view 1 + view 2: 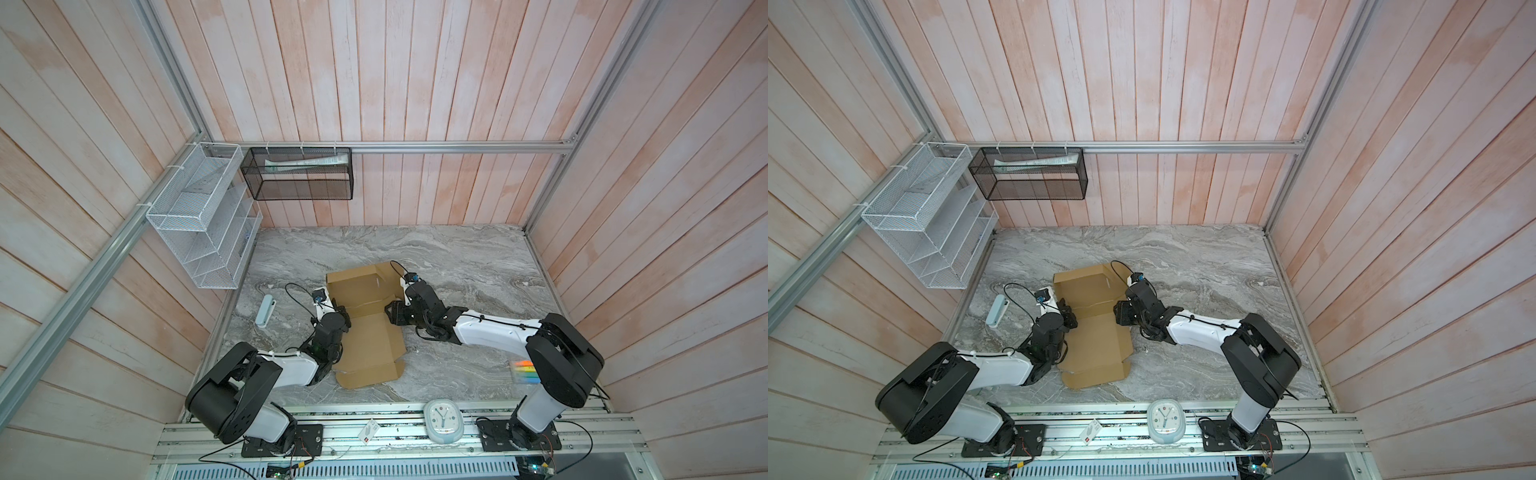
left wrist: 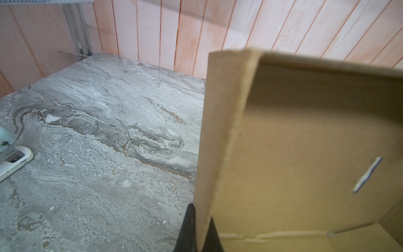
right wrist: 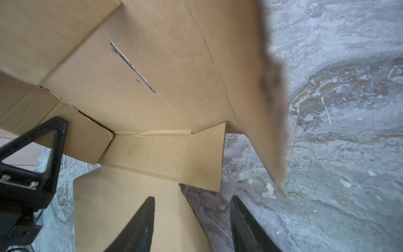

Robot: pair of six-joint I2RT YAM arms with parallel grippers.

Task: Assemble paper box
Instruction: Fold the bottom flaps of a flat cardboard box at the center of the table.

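Observation:
The paper box (image 1: 365,332) (image 1: 1096,332) is a brown cardboard sheet, partly folded, lying in the middle of the marble table. Its far panels stand up and its near panels lie flat. My left gripper (image 1: 340,311) (image 2: 201,231) is shut on the box's upright left side flap (image 2: 222,131), with the cardboard edge pinched between the two black fingers. My right gripper (image 1: 392,313) (image 3: 192,198) is open at the box's right side. One of its fingers is over a flat cardboard panel (image 3: 122,207) and the other over bare table. Nothing is held between them.
A pale blue stapler (image 1: 266,311) (image 2: 11,157) lies left of the box. Coloured markers (image 1: 524,372) sit by the right arm's base. A clock (image 1: 443,420) and a small card (image 1: 368,430) rest on the front rail. A white wire rack (image 1: 203,216) and a black mesh basket (image 1: 297,174) hang on the walls.

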